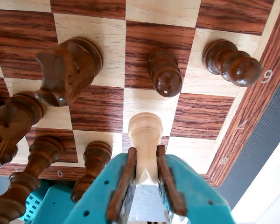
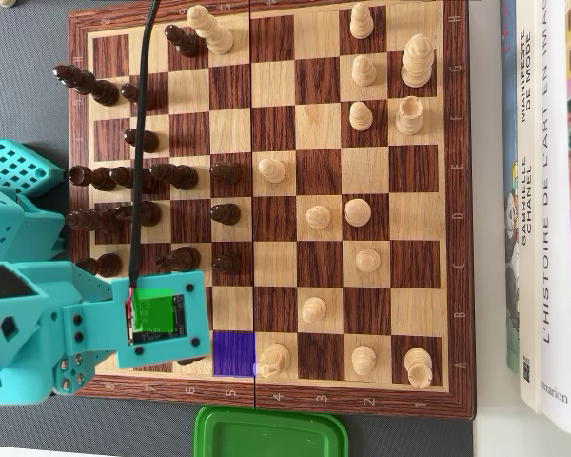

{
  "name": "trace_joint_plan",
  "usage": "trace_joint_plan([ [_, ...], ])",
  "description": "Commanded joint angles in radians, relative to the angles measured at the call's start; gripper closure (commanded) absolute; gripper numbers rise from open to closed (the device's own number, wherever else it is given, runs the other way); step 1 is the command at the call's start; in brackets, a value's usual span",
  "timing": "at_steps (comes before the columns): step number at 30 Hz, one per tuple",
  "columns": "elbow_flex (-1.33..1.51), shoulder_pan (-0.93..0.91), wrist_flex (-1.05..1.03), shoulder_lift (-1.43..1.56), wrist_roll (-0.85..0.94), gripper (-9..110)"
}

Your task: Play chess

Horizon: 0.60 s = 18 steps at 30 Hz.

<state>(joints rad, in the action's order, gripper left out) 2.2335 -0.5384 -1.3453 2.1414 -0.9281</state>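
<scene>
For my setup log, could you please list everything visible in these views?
chessboard: one, brown and tan wood, filling the overhead view
dark pieces: many, too crowded to count, left half in the overhead view
light pieces: roughly fourteen standing, cream, mostly right half
purple square: one, bottom row
green lid: one, below the board
books: a few, right edge
light knight: one, cream, between the fingers
arm: one, teal, lower left
gripper: one, teal, closed on the light knight

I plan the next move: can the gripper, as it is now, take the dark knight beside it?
Probably not: the gripper is already shut on a light knight, so it cannot take the dark knight until it sets that down.
</scene>
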Motion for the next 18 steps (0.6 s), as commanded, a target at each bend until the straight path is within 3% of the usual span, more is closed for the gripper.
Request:
trace_joint_plan([
  [1,-0.006,0.003,0.021,0.003,0.0,100],
  [18,-0.005,0.003,0.048,-0.058,0.002,100],
])
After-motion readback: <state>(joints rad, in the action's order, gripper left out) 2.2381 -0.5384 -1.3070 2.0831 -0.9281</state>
